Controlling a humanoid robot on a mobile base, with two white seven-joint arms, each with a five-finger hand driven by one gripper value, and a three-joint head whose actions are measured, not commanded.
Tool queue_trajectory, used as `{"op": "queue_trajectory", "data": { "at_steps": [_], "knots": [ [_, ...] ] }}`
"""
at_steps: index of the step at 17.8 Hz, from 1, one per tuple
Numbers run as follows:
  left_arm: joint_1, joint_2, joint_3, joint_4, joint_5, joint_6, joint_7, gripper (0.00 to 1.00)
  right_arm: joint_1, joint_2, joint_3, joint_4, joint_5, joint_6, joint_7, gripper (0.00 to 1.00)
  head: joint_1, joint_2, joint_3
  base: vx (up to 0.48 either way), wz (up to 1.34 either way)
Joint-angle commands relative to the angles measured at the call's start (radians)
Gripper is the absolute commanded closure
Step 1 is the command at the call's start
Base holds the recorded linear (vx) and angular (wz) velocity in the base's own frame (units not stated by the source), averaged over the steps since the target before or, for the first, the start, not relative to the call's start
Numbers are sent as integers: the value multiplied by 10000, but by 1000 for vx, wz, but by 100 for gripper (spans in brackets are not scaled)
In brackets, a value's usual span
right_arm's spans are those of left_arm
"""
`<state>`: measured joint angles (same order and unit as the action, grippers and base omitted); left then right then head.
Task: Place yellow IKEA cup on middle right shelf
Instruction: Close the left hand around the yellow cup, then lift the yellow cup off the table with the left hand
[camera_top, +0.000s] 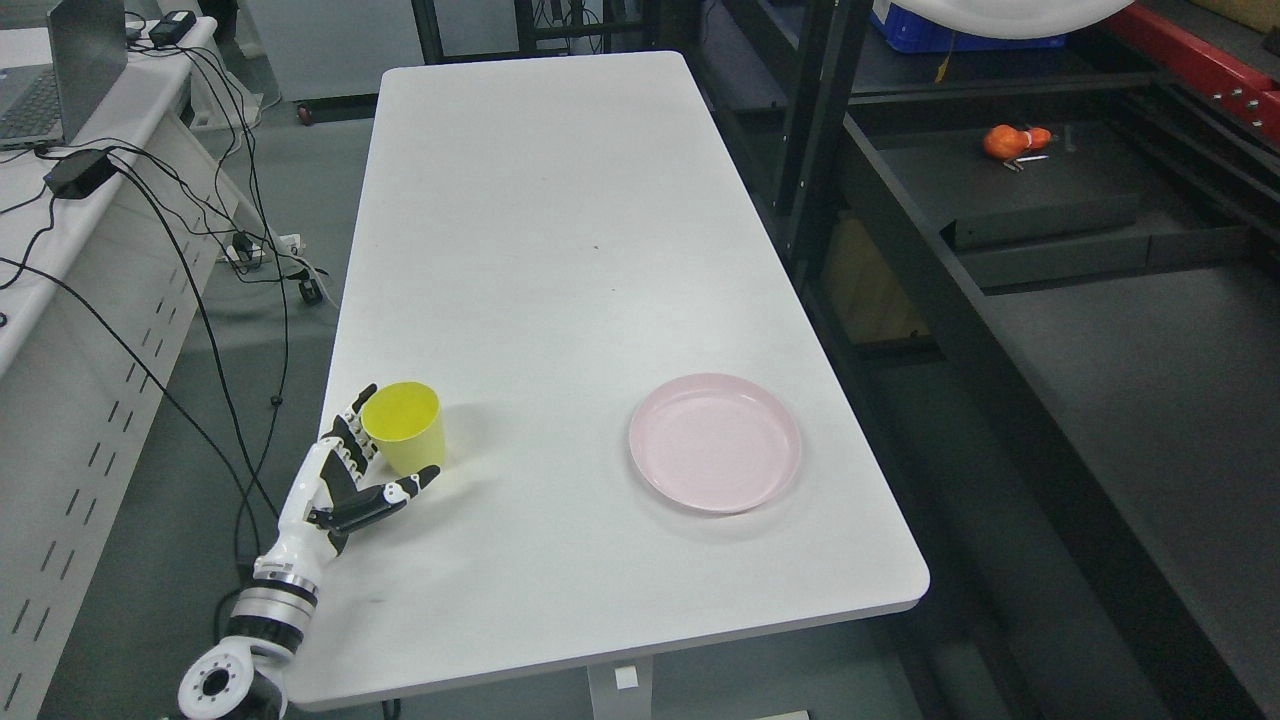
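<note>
Risk is a tip-over imo: left hand (352, 480) sits spread wide around the yellow cup (405, 428) near the bench (560, 250) left edge, maybe touching already, hard to tell. Uneven finger closing could shove it off.

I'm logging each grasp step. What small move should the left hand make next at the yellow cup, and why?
Probably close the fingers: the left hand sits open beside the upright yellow cup, fingers behind it and thumb in front, not yet gripping.
</note>
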<state>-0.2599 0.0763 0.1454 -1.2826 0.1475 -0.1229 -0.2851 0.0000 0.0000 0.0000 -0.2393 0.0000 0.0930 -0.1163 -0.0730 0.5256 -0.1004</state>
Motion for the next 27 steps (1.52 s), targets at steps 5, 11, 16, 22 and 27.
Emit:
{"op": "queue_trajectory", "data": {
  "at_steps": [5,11,16,22,27],
  "knots": [
    [-1250,81,-319,2285,-94,78,-2,3,138,-175,169,0,-245,6,-2,1,0,0,0,0,0],
    [-1926,-72,523,3437,-79,78,59,52,138,-175,169,0,-245,6,-2,1,0,1,0,0,0],
    [-1927,-588,1705,3195,90,-609,-32,100,138,-175,169,0,-245,6,-2,0,0,1,0,0,0],
    [-809,-588,1140,-1999,1651,122,-63,100,138,-175,169,0,-245,6,-2,1,0,1,0,0,0],
    [-393,-588,939,-3556,1839,278,-339,99,138,-175,169,0,-245,6,-2,1,0,1,0,-6,10]
  ]
}}
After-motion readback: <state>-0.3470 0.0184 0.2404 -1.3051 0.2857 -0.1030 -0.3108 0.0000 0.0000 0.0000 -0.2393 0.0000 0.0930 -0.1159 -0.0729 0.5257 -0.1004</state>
